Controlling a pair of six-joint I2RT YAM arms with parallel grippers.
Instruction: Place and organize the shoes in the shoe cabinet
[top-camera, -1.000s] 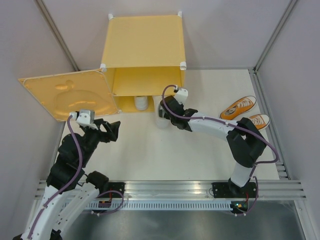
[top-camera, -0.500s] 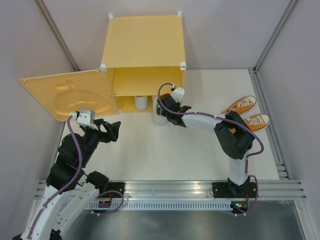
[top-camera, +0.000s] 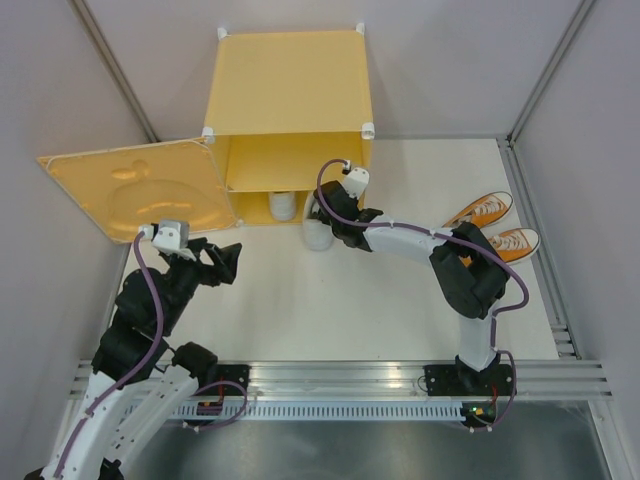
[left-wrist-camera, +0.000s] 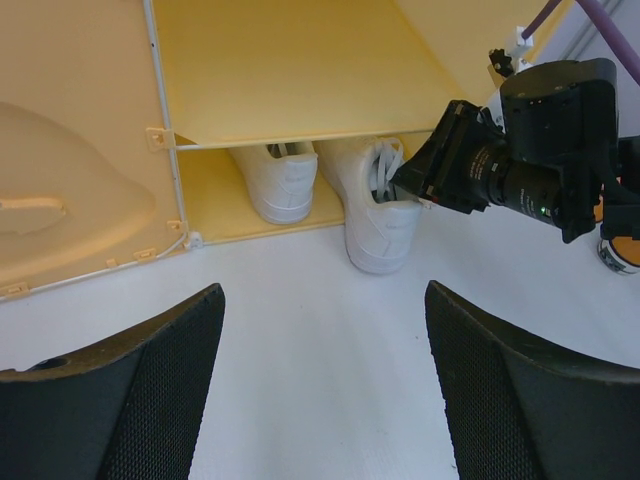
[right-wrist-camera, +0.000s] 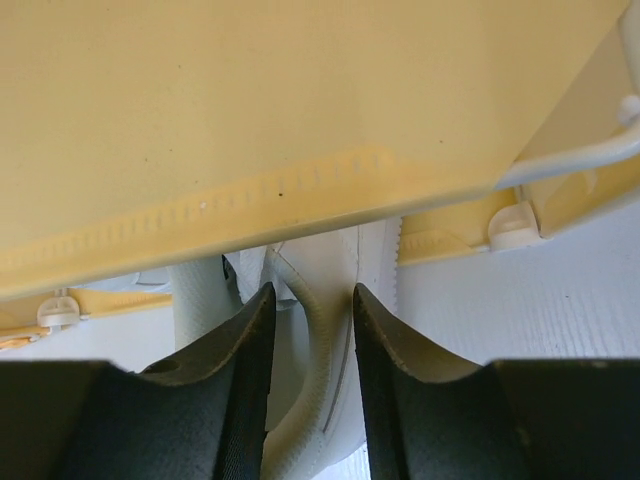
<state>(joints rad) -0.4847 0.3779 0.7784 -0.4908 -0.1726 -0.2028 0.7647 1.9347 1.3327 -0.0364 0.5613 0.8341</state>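
Observation:
The yellow-orange shoe cabinet (top-camera: 288, 85) stands at the back with its door (top-camera: 135, 195) swung open to the left. One white sneaker (top-camera: 283, 206) sits in the lower compartment, heel outward. My right gripper (top-camera: 335, 215) is opening at the side wall of the second white sneaker (top-camera: 318, 232), whose toe is under the shelf and whose heel sticks out of the opening. In the right wrist view the fingers (right-wrist-camera: 235, 360) are parting at the collar (right-wrist-camera: 320, 330) below the shelf edge (right-wrist-camera: 250, 110). The orange pair (top-camera: 478, 213) (top-camera: 515, 241) lies at the right. My left gripper (top-camera: 225, 262) is open and empty.
The left wrist view shows both white sneakers (left-wrist-camera: 275, 180) (left-wrist-camera: 375, 215), the right gripper (left-wrist-camera: 440, 165) and the door (left-wrist-camera: 70, 190) to its left. Grey walls enclose the table. A metal rail (top-camera: 340, 375) runs along the near edge.
My right gripper has moved left and away from me with the white sneaker, bringing its toe into the lower compartment beside the first one. The left arm has not moved.

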